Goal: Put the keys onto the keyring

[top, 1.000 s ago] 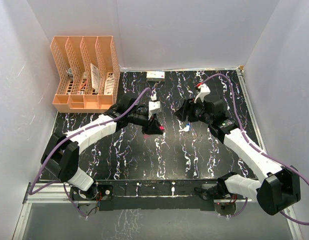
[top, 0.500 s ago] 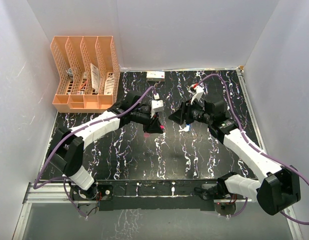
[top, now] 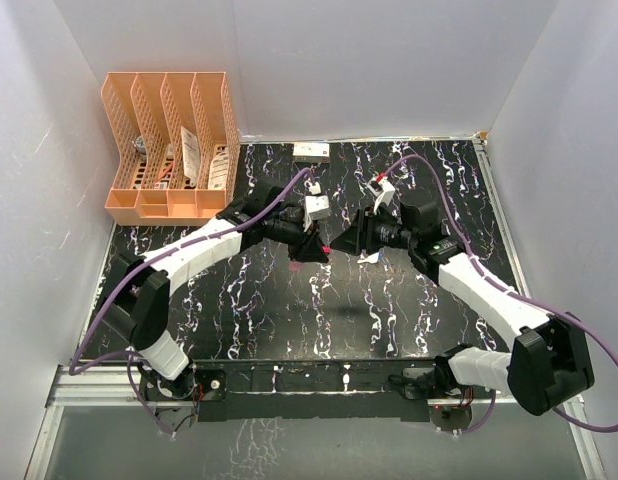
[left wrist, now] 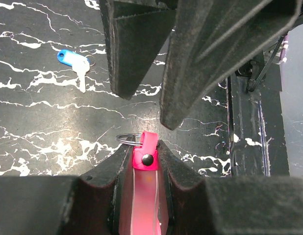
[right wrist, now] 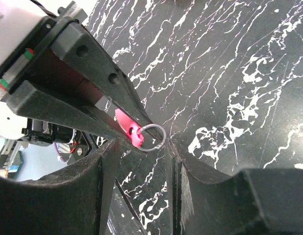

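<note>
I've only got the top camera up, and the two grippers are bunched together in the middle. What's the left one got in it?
Observer: The left gripper is shut on the keyring. The pink strap sits between its fingers, and its ring pokes out past the tips.
Operator: Where's the right one relative to that ring?
Observer: The right gripper is open, with its fingertips still short of the ring. As far as its wrist view shows, it isn't pinching it.
Operator: Any key on it?
Observer: No. The blue-headed key lies flat on the table, off to one side, with nothing touching it.
</note>
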Motion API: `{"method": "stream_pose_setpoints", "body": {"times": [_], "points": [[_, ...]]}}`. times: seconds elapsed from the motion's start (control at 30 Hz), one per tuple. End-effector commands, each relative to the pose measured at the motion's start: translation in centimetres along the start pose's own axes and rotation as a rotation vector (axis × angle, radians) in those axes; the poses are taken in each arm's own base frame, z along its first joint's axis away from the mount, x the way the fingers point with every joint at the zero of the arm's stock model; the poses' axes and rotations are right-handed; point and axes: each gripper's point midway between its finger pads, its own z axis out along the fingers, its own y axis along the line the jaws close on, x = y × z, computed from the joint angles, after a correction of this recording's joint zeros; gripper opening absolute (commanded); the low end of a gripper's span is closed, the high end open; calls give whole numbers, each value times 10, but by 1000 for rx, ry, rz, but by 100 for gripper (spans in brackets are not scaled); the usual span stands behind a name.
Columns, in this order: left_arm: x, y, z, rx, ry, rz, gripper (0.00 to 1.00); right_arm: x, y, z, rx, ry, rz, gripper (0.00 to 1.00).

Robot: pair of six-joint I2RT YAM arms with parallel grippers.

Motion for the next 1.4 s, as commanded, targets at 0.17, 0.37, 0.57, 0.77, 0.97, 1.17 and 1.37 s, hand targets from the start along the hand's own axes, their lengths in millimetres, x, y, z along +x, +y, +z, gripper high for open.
{"method": "stream_pose_setpoints", "body": {"times": [0.17,0.37,0.57,0.77,0.97,1.17,1.37], "points": [[-12,6,1,3,-17,23,0,-6,16,10,-81,-18,18,39],[-16,8,1,-3,-24,36,0,-2,10,16,-61,-6,46,38],[-17,10,1,-14,-22,45,0,1,5,19,-41,4,74,37],[-17,11,1,-16,-24,48,0,2,6,21,-52,5,91,36],[-19,11,1,-17,-30,56,0,2,7,24,-66,7,111,35],[-19,11,1,-19,-31,58,0,1,9,26,-79,-1,132,33],[-21,11,0,-27,-41,69,0,1,9,29,-85,0,165,32]]}}
